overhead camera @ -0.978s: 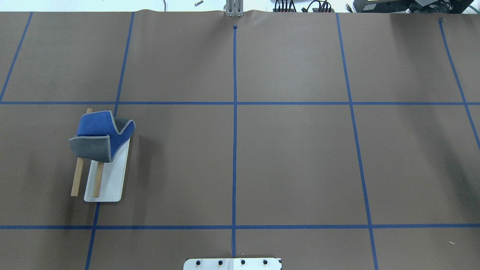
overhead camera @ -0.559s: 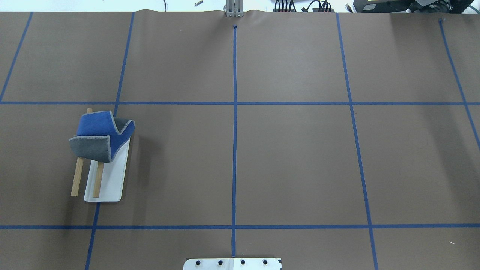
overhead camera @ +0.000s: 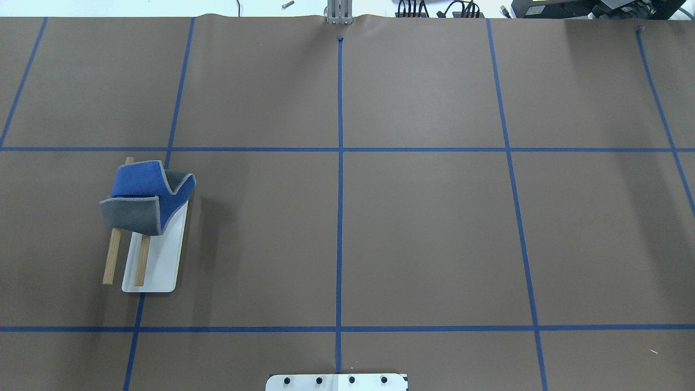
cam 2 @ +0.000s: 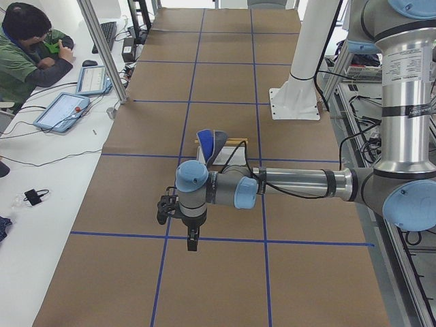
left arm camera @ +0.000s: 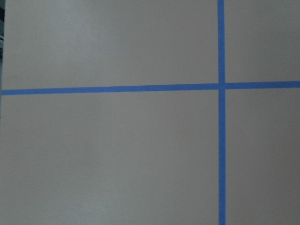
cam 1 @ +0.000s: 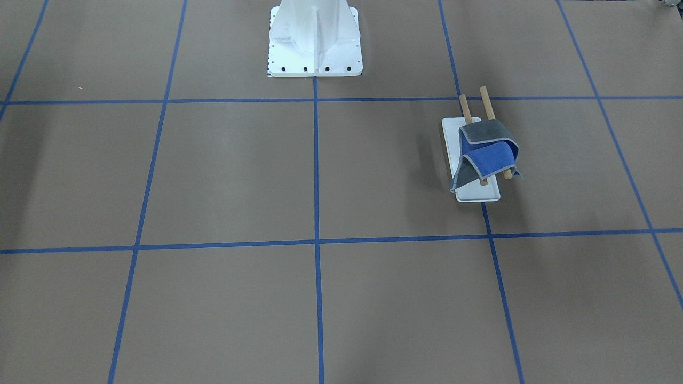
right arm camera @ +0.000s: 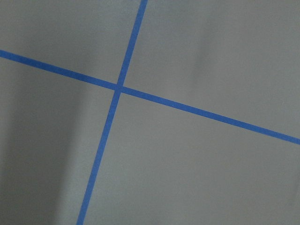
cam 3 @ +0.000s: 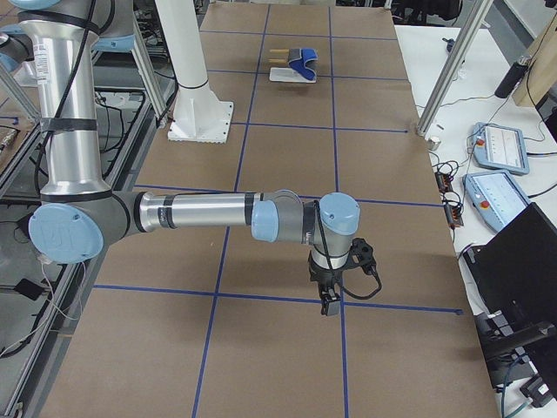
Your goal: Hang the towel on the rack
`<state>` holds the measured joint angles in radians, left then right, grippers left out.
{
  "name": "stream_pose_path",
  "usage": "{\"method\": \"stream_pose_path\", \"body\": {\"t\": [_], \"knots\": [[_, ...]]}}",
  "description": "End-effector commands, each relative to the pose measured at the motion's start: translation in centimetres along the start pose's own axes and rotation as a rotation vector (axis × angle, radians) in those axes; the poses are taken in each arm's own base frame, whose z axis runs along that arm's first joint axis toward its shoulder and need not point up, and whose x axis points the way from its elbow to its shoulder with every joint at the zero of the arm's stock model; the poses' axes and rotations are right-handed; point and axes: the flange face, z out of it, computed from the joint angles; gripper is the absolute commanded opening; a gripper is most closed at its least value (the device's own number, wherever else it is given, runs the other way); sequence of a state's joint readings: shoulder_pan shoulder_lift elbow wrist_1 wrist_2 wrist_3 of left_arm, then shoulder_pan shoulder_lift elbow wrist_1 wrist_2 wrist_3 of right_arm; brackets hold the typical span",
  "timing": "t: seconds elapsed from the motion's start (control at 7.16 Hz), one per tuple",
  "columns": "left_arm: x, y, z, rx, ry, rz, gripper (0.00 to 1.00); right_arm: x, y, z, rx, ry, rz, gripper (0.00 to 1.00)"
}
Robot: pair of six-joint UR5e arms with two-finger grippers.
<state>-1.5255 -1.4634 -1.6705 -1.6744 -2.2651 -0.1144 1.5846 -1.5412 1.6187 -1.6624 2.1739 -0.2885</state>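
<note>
The towel (overhead camera: 142,191), blue on one side and grey on the other, lies bunched and draped over the far ends of the rack's two wooden dowels (overhead camera: 112,260) above the white base plate (overhead camera: 160,266). It also shows in the front view (cam 1: 488,154). My left gripper (cam 2: 193,242) hangs over the table's left end, well away from the rack. My right gripper (cam 3: 331,305) hangs over the right end. Both show only in the side views, so I cannot tell whether they are open or shut. Both wrist views show only brown paper and blue tape.
The large white bolted pedestal (cam 1: 315,37) stands at the robot's side of the table. A person (cam 2: 27,41) sits at a side desk with tablets (cam 2: 65,109). Blue tape lines grid the brown table cover (overhead camera: 423,233).
</note>
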Motion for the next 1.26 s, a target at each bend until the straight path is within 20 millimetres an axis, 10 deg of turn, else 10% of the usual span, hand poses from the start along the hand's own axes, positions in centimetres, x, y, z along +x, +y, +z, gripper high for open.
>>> {"method": "stream_pose_path", "body": {"t": [0.0, 1.12], "knots": [[-0.6, 1.5, 1.0, -0.028, 0.03, -0.013, 0.99, -0.1, -0.1, -0.2, 0.006, 0.002, 0.006, 1.0], [0.1, 1.4, 0.2, -0.01, 0.031, 0.006, 0.99, -0.4, 0.3, 0.6, 0.027, -0.069, 0.005, 1.0]]}}
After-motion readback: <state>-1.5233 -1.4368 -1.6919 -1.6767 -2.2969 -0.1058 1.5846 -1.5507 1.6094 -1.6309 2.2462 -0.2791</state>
